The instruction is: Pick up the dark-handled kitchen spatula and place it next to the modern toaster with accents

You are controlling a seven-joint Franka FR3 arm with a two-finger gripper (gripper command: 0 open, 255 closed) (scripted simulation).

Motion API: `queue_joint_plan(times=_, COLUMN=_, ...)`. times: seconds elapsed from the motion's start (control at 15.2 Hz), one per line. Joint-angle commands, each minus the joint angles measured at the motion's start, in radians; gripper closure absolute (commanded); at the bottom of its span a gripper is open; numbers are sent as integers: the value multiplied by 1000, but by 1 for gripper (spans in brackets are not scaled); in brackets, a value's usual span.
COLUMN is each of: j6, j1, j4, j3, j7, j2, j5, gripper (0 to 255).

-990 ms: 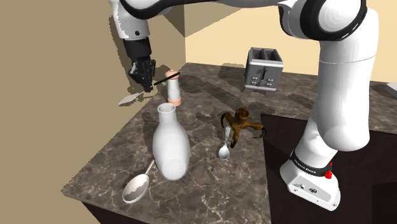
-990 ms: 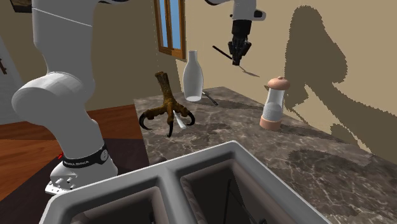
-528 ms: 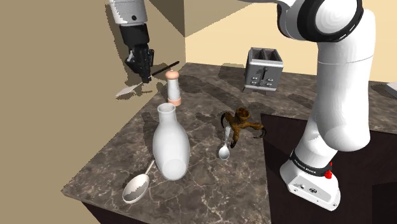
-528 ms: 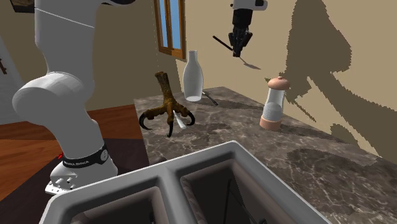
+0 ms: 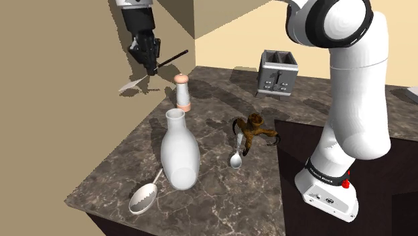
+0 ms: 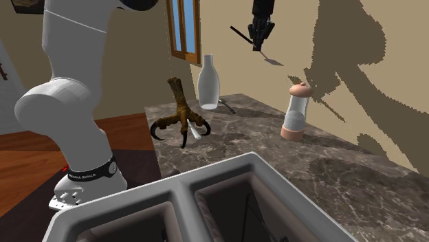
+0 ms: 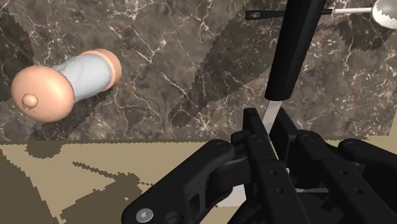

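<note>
Black-handled spatula (image 5: 173, 57) hangs tilted in mid-air, pinched near its neck by the gripper (image 5: 151, 66), with the handle jutting out one side and the pale blade the other. It rides high above the grinder (image 5: 181, 92). The toaster (image 5: 277, 72) stands well apart from the grinder on the marble counter (image 5: 221, 194).

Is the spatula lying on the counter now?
No, the hand holds the spatula in the air, high above the counter.
</note>
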Motion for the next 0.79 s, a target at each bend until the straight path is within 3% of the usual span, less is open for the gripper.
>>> queue_joint_plan(times=0.0, j6=8, j1=-23, j4=-42, j3=-4, j7=-20, j2=-35, j5=11, gripper=255)
queue_joint_plan(times=0.33, j6=77, j1=-126, j4=-261, j3=-35, j7=-132, j2=-193, j5=58, gripper=255)
queue_joint_plan(times=0.73, j6=120, j1=-219, j4=-434, j3=-95, j7=-277, j2=-330, j5=91, gripper=255)
